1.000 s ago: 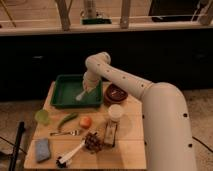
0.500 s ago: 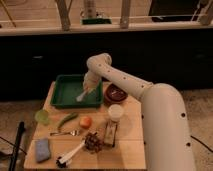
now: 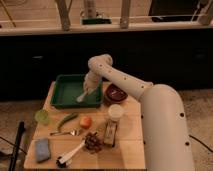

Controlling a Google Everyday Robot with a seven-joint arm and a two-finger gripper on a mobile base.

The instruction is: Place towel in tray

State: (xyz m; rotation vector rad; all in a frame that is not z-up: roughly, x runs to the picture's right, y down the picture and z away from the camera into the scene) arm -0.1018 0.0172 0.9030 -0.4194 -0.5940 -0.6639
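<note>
Tool over green tray — pinching the white towel — hanging beneath.

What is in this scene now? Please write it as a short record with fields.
gripper: over the green tray, at
towel: white cloth hanging at the gripper, its low end inside the tray
right of tray: dark red bowl
table front: green cup, orange fruit, fork, blue sponge, brush
task state: towel over the tray; release not visible
</note>
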